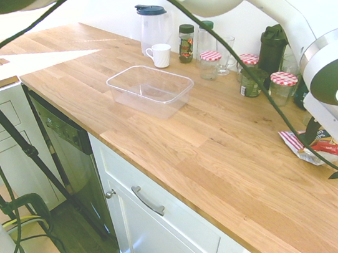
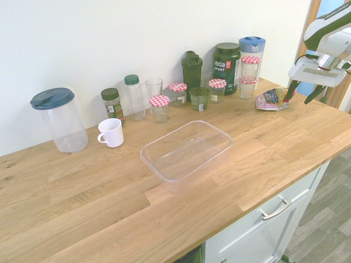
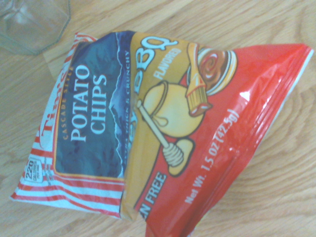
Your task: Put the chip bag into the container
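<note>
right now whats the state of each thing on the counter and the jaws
red-and-white striped foil chip bag: lying flat on the counter, not held
clear rectangular plastic container: empty, upright
white mug: upright
tall clear pitcher: dark lid on
gripper: jaws open, above the chip bag
</note>
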Robot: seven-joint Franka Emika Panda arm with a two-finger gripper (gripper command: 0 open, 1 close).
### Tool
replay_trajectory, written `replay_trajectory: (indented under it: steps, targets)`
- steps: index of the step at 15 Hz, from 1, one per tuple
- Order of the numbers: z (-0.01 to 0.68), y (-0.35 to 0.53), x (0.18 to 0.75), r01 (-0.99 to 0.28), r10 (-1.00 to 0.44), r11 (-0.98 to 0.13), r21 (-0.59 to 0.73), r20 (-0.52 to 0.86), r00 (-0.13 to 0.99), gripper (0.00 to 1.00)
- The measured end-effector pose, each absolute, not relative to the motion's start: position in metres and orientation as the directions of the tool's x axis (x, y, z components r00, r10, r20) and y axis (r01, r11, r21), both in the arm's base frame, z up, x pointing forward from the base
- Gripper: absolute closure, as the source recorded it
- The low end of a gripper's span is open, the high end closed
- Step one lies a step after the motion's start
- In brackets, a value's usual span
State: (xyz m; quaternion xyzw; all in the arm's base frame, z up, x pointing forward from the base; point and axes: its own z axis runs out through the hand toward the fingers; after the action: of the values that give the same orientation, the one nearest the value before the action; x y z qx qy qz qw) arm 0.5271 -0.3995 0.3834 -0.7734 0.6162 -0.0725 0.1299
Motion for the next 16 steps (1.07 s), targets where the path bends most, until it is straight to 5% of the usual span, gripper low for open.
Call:
replay_trajectory:
  steps: [16]
  targets:
    - [0.372, -0.405, 0.529, -0.927, -0.971, -0.205, -0.314, -0.054, 0.233, 1.00]
